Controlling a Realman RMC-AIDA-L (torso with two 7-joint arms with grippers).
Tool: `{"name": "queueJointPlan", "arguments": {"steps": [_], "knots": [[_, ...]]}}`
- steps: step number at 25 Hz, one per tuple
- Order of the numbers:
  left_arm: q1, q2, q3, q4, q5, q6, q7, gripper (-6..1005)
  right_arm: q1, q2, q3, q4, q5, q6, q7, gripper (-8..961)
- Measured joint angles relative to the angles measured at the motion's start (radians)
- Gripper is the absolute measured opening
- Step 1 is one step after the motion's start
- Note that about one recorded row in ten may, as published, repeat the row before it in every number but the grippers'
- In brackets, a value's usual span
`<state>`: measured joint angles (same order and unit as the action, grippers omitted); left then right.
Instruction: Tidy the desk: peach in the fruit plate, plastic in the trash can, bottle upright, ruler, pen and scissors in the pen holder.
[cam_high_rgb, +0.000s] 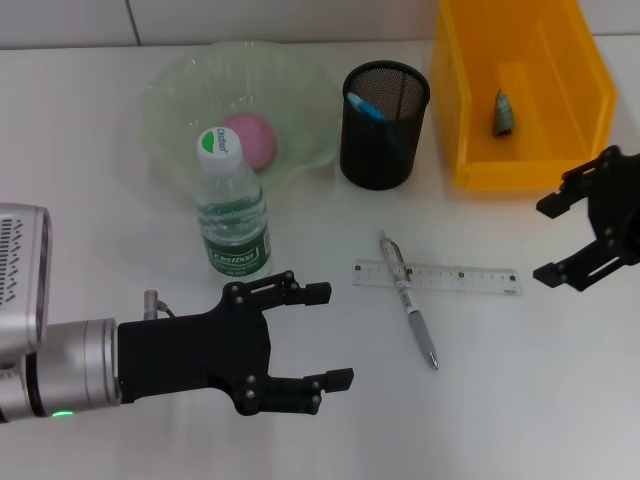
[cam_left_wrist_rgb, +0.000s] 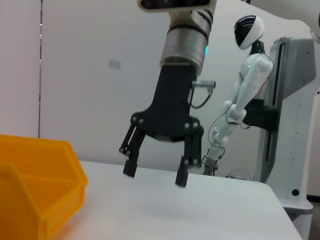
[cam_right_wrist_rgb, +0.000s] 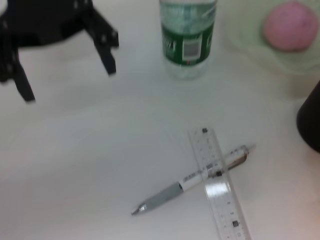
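Currently on the white desk (cam_high_rgb: 150, 430), head view:

Fruit plate (cam_high_rgb: 180, 80), pale green, wavy-rimmed, upper left of frame; pink peach (cam_high_rgb: 252, 137) lies inside it.

Water bottle (cam_high_rgb: 230, 208), clear with a green label and green-and-white cap, stands upright just in front of the plate, its cap overlapping the peach in this view.

Pen holder (cam_high_rgb: 383, 125), black mesh, upper centre, beside the plate; a blue-tipped item (cam_high_rgb: 364, 106) leans inside, too little showing to identify.

Trash can (cam_high_rgb: 520, 90), yellow bin, upper right; a small dark green scrap of plastic (cam_high_rgb: 503, 112) rests on its floor.

Ruler (cam_high_rgb: 470, 278), clear, lies flat at centre right. Pen (cam_high_rgb: 409, 302), silver with a grey grip, lies across the ruler's left end, touching it, tip pointing toward the lower edge of the frame.

Left gripper (cam_high_rgb: 332, 335), black, lower left to centre, fingers spread apart and holding nothing, below the bottle and left of the pen.

Right gripper (cam_high_rgb: 548, 238), black, at the right edge below the trash can, fingers spread wide and holding nothing, just right of the ruler's end.
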<state>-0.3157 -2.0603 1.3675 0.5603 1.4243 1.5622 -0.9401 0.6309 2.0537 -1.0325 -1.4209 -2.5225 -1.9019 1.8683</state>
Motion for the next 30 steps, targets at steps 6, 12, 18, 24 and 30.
{"name": "queueJointPlan", "arguments": {"steps": [6,12,18,24,30], "knots": [[0.0,0.002,0.004,0.0,0.002,0.001,-0.019,873,0.003,0.023,-0.142,0.012,-0.044,0.086,-0.005,811],[-0.003,0.002,0.003,0.001,0.003,0.0,-0.019,873,0.01,0.023,-0.194,0.056,-0.047,0.15,-0.007,805],[0.002,0.0,-0.003,0.006,0.004,0.0,-0.016,873,0.021,0.023,-0.203,0.075,-0.048,0.207,-0.03,799],[0.002,0.001,-0.001,0.006,0.004,0.002,-0.02,873,0.028,0.025,-0.26,0.144,-0.045,0.286,-0.07,793],[0.003,-0.001,-0.002,0.005,0.004,0.003,-0.021,873,0.031,0.028,-0.335,0.216,-0.024,0.39,-0.072,788]]}}
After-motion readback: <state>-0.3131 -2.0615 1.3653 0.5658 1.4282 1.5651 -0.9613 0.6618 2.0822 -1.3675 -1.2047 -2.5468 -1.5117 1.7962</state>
